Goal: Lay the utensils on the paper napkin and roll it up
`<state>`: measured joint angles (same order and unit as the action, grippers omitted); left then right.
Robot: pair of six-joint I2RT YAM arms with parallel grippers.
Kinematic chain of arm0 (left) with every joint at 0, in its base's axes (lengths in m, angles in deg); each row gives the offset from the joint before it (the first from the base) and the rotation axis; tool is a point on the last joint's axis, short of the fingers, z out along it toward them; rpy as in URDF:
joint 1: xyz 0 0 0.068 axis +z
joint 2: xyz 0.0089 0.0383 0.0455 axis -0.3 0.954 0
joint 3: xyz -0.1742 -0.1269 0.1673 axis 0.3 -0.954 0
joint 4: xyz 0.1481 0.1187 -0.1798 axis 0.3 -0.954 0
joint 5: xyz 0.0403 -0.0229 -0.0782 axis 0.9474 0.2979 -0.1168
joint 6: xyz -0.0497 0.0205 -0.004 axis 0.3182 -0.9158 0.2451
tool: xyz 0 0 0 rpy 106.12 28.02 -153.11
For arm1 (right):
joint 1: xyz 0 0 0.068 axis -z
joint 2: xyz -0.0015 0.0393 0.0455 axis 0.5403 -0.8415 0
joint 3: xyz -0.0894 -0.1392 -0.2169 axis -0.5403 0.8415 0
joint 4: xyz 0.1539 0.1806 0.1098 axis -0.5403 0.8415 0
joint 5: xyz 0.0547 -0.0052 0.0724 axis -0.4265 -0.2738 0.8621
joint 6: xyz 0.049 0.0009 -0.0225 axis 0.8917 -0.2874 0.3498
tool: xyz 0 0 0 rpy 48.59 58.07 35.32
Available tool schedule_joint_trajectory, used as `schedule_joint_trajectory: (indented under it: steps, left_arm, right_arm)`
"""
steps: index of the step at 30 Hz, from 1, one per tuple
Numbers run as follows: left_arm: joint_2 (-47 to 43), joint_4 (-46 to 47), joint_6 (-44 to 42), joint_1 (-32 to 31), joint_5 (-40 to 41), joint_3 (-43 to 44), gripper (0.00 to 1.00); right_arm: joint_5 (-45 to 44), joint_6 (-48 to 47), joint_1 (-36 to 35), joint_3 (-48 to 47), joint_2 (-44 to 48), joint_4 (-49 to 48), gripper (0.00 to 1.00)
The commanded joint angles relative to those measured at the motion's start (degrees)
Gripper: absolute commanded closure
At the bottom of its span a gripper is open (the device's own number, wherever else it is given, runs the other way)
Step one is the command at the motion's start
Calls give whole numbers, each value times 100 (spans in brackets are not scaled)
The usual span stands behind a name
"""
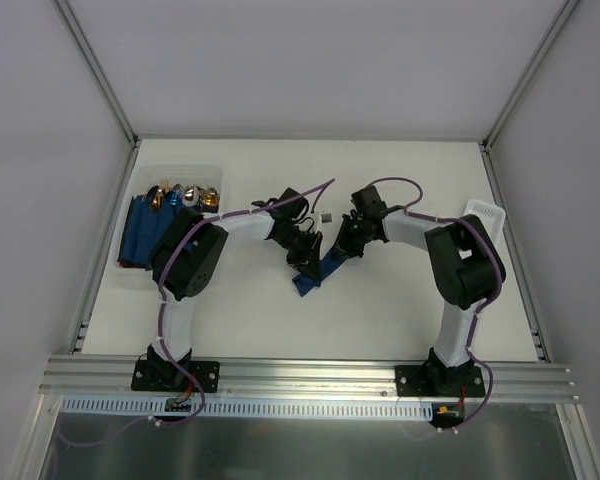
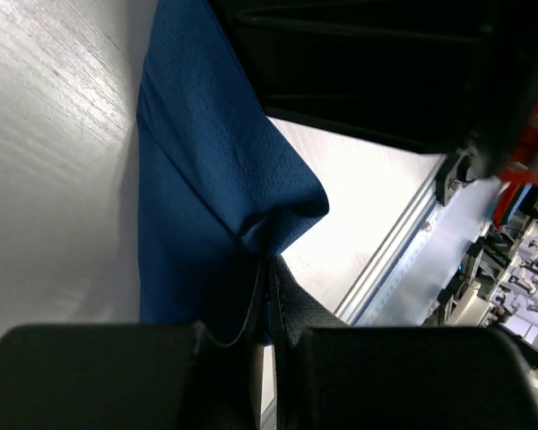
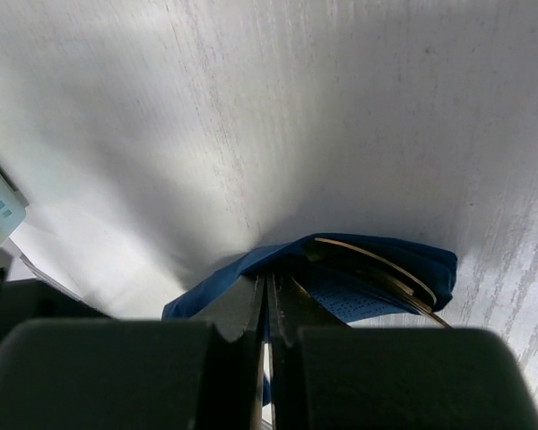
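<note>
Closest in, the left gripper (image 2: 267, 269) is clenched on a fold of the thin navy-blue paper napkin (image 2: 197, 179), its arm bent inward over the middle of the white table (image 1: 400, 310). The right gripper (image 3: 267, 287), reaching in from the opposite side, also pinches the napkin. A slim coppery-gold utensil (image 3: 377, 262) lies inside the fold.

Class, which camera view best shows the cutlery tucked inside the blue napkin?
The right wrist view: a coppery-gold utensil shows its edge at the open end of the folded napkin. The left wrist view shows only blue napkin, no cutlery. The top view shows the napkin as a small blue strip, with no cutlery discernible.
</note>
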<state>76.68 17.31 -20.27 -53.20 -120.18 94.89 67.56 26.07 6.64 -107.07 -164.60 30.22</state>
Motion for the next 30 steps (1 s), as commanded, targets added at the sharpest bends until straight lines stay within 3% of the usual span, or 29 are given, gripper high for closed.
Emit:
schedule_joint_trajectory:
  steps: [1, 7, 12, 15, 23, 30]
  left_arm:
    - [194, -208, 150, -169, 227, -63, 100]
    - [379, -190, 229, -187, 1062, -115, 100]
    - [256, -199, 133, -187, 1563, -221, 100]
    - [264, -207, 62, -187, 1669, -256, 100]
    - [440, -277, -26, -187, 1678, -273, 100]
    - [493, -313, -149, -240, 1599, -273, 100]
  right_arm:
    - [-891, -144, -4, 286, -132, 621, 100]
    - [-768, -249, 5, 277, 123, 673, 100]
    - [-680, -469, 136, 216, 571, 884, 90]
    - [-523, -741, 312, 102, 905, 1042, 86]
    - [-285, -1252, 594, -294, 1573, 1473, 89]
    - [699, -716, 410, -286, 1416, 684, 83]
